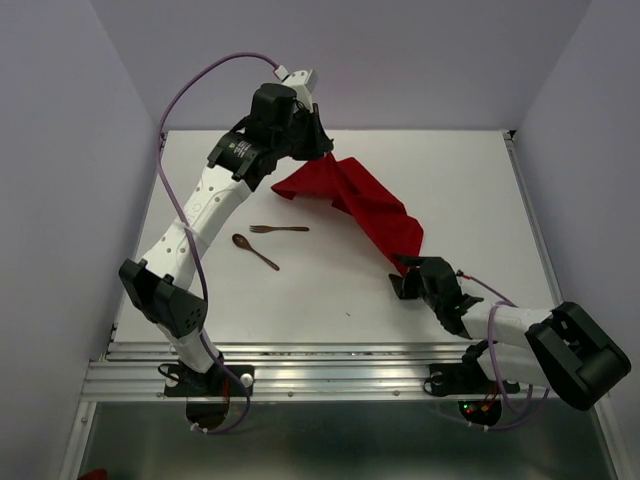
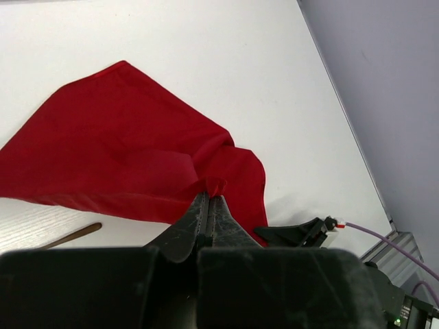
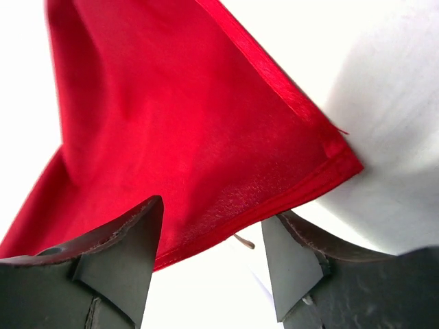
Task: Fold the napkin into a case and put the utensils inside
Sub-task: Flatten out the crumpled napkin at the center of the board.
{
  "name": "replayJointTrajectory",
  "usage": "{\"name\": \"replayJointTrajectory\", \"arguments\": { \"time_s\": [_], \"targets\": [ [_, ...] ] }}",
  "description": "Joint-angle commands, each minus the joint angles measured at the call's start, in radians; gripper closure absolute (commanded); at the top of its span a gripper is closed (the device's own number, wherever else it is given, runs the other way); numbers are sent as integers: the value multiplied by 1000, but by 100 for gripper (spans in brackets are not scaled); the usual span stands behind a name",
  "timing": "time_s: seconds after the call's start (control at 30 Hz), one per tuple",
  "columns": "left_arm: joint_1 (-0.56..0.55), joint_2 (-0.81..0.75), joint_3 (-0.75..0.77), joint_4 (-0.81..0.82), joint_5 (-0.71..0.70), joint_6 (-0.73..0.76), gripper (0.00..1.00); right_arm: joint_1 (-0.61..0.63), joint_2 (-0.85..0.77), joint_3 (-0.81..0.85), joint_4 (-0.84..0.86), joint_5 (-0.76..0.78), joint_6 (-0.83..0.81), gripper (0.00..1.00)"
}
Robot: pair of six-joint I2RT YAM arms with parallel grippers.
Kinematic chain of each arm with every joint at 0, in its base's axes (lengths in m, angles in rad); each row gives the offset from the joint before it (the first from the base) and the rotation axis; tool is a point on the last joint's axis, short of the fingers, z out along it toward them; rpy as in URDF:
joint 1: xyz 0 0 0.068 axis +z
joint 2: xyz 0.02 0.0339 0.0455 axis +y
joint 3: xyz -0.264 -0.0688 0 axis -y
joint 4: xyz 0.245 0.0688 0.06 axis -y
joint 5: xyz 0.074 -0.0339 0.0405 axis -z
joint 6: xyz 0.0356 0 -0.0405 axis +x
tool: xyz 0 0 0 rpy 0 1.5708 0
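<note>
The red napkin (image 1: 350, 205) stretches slantwise across the table, crumpled and partly raised at its far end. My left gripper (image 1: 325, 152) is shut on a pinch of the cloth there; in the left wrist view the napkin (image 2: 130, 151) bunches at the closed tips of the left gripper (image 2: 209, 197). My right gripper (image 1: 398, 277) stands open at the napkin's near corner. In the right wrist view the hem of the napkin (image 3: 192, 123) lies between the spread fingers of the right gripper (image 3: 212, 216). The utensils, a wooden fork (image 1: 278, 229) and spoon (image 1: 255, 251), lie on the table left of the cloth.
The white table (image 1: 450, 180) has grey walls on its left, far and right sides. A metal rail (image 1: 300, 375) runs along its near edge by the arm bases. A utensil handle (image 2: 72, 235) shows below the cloth in the left wrist view.
</note>
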Motion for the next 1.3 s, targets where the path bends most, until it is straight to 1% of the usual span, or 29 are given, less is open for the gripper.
{"name": "replayJointTrajectory", "arguments": {
  "time_s": [0.0,0.13,0.27,0.4,0.5,0.53,0.63,0.67,0.8,0.83,0.9,0.93,1.03,1.07,1.1,1.13,1.17,1.2,1.23,1.27],
  "targets": [
    [7,-61,-8,17,17,24,100,9,-52,-27,-42,113,-7,37],
    [9,-71,-17,17,22,27,100,0,-91,-49,-47,151,-39,42],
    [9,-81,-31,23,26,27,100,-27,-90,-43,-50,121,-78,44],
    [10,-88,-49,30,28,27,100,-27,-64,-20,-102,95,-73,47],
    [12,-94,-58,34,26,27,100,-27,-76,-21,-132,107,-69,50],
    [12,-101,-61,34,26,27,100,-27,-81,-26,-139,113,-67,53],
    [15,-105,-67,37,25,25,100,-27,-91,-16,-198,141,-76,53],
    [15,-105,-69,37,26,22,100,-27,-95,0,-244,148,-82,56],
    [15,-111,-78,39,26,24,100,-27,-125,16,-303,185,-99,64],
    [15,-113,-83,39,23,22,100,-27,-134,20,-318,210,-105,69],
    [15,-117,-93,40,23,24,100,-27,-162,42,-375,252,-119,75],
    [15,-119,-97,42,26,22,100,-27,-170,51,-387,266,-131,82],
    [15,-121,-103,51,42,22,100,-27,-205,109,-450,312,-191,94],
    [15,-121,-103,53,45,21,100,-37,-213,134,-488,323,-251,98],
    [16,-119,-101,54,51,22,100,-37,-234,164,-516,335,-294,99],
    [16,-121,-103,59,63,24,100,-37,-243,254,-549,374,-373,99],
    [16,-122,-103,62,68,25,100,-37,-251,307,-594,397,-409,99],
    [18,-124,-106,71,78,25,100,-37,-265,406,-663,449,-449,99],
    [21,-124,-103,72,80,28,100,-37,-272,449,-672,475,-507,99],
    [23,-121,-98,71,82,29,100,-37,-280,494,-682,499,-609,99]
  ]
}}
